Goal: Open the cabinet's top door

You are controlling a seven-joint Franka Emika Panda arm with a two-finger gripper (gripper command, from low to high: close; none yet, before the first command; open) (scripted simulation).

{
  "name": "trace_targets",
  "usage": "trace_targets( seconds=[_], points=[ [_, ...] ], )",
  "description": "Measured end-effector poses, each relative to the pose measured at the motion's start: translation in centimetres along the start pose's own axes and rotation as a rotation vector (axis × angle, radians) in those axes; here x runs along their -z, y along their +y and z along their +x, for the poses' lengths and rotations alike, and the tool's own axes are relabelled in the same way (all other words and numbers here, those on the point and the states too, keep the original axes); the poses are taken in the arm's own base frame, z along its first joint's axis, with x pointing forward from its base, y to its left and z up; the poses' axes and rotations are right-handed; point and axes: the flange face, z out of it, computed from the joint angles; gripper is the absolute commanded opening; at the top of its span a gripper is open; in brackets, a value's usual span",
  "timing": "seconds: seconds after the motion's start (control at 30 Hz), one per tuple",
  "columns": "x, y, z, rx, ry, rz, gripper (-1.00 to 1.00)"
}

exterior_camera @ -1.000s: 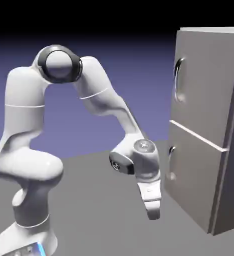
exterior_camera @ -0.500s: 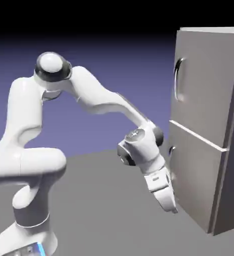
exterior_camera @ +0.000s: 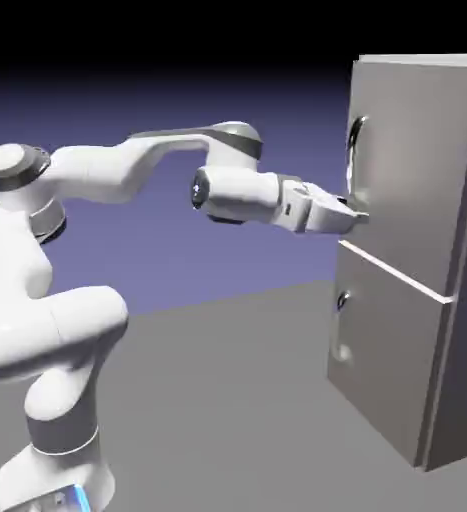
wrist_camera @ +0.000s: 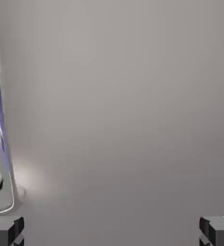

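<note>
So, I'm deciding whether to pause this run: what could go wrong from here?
The open tool might close on nothing: in the hand view, the long curved silver handle lies far left, not centred between the fingertips. The tool is also near the large flat grey top door, so pushing further could scrape it.

The arm has risen from low beside the lower door, where it points down, to reach level toward the exterior view's right. Its gripper is now up at the lower end of the top door's handle, perhaps touching it, though that spot is too small to tell. The elbow has swung to the exterior view's left and lower.
</note>
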Motion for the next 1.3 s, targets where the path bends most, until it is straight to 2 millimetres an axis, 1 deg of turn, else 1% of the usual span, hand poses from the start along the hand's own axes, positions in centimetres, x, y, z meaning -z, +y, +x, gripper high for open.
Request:
trace_targets(
  seconds=[0.03,0.17,0.2,0.27,0.53,0.8,1.07,1.3],
  points=[
    [0.0,0.0,0.0,0.000,0.000,0.000,0.00],
    [-4.7,0.0,0.0,0.000,0.000,0.000,0.00],
    [-5.0,0.0,0.0,0.000,0.000,0.000,-1.00],
    [-5.0,0.0,0.0,0.000,0.000,0.000,-1.00],
    [0.2,2.8,2.8,0.000,-0.165,0.165,-1.00],
    [4.1,6.1,6.1,0.000,-0.319,0.319,-1.00],
    [6.8,9.9,9.9,0.000,-0.468,0.468,-1.00],
    [8.3,13.8,13.8,0.000,-0.614,0.613,-1.00]
  ],
)
